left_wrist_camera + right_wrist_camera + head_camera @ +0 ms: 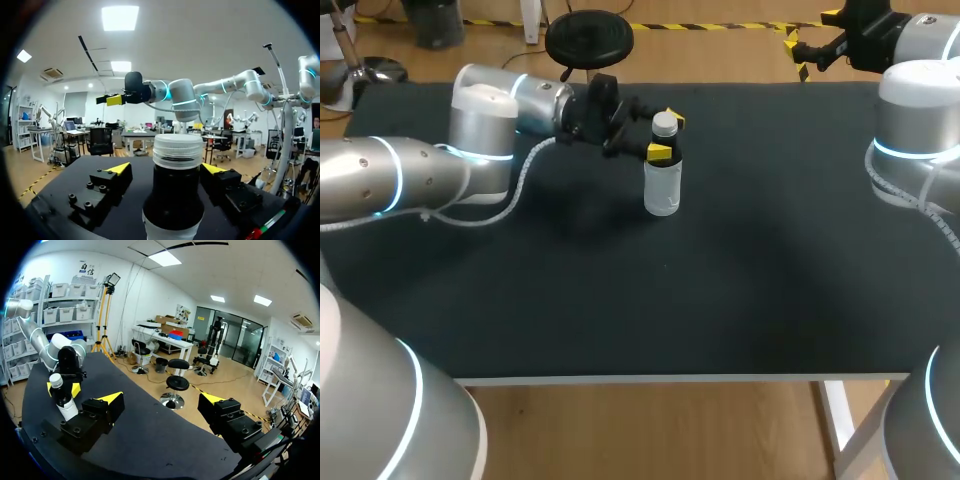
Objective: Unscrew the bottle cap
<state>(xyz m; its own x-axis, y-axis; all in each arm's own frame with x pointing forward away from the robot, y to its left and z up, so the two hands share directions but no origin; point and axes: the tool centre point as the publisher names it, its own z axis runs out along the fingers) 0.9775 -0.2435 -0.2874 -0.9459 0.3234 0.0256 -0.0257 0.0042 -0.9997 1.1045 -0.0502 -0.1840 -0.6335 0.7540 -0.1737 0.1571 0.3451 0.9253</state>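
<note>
A small dark bottle (662, 180) with a white label and a white cap (664, 124) stands upright on the black table toward the back middle. My left gripper (667, 136) comes in level from the left, its yellow-tipped fingers on either side of the bottle's neck just under the cap. In the left wrist view the cap (177, 149) sits between the fingertips (119, 168); a gap shows on one side, so the gripper is open. My right gripper (797, 56) hangs open and empty over the far right edge, well away from the bottle (64, 402).
The black table top (620, 300) stretches wide in front of the bottle, with its front edge (670, 378) near me. My right arm's elbow (918, 130) stands over the right side.
</note>
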